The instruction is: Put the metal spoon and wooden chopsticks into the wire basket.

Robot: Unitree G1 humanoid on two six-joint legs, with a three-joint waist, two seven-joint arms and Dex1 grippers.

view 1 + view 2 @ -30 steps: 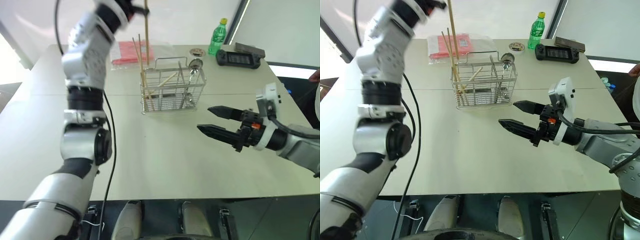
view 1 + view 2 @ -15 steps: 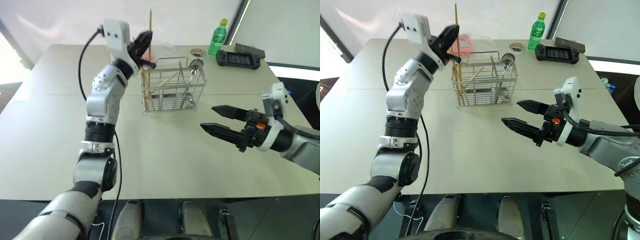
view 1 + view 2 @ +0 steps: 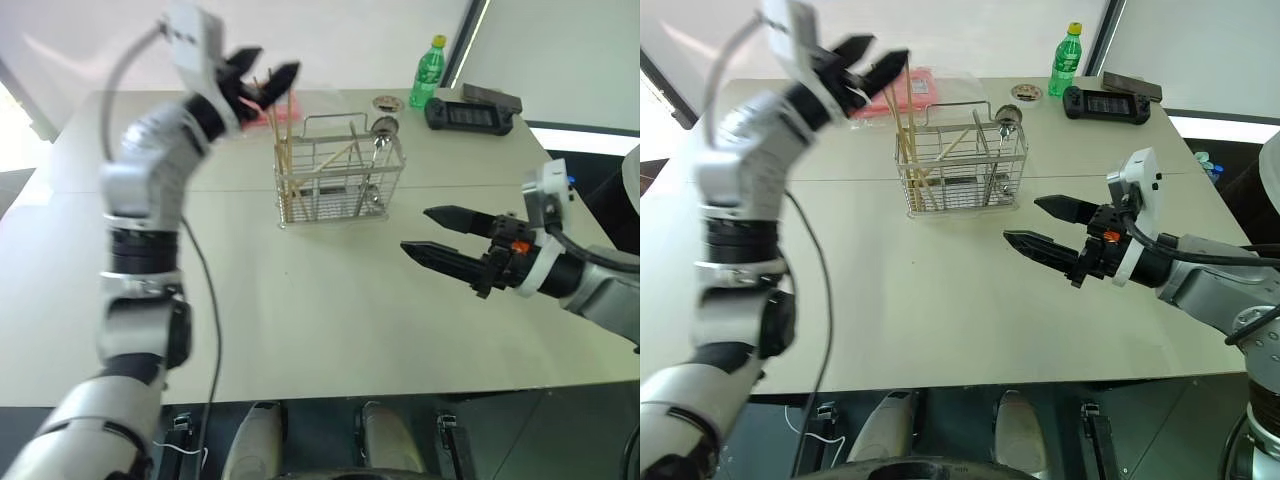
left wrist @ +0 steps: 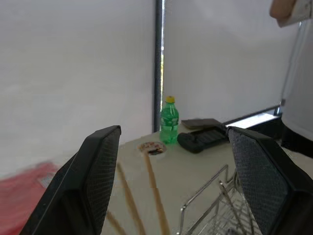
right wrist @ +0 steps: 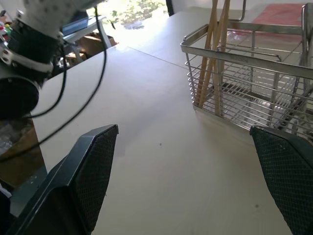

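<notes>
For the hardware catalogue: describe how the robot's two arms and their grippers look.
Both arms have glossy white and silver shells joined by black joint rings. A black cable loops loosely along the left arm. The left gripper and the right gripper each have two black, tapering fingers with finely cross-hatched inner pads. The right wrist has a small orange mark and a white camera block.

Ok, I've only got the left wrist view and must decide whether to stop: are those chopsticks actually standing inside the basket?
Observer: Yes, the wooden chopsticks stand leaning in the left end compartment of the wire basket.
Operator: And the spoon?
Observer: The metal spoon is in the basket's right end, with its bowl up above the rim.
Operator: Is the right arm carrying anything?
Observer: No, the right gripper hovers over the table with open, empty fingers.
</notes>
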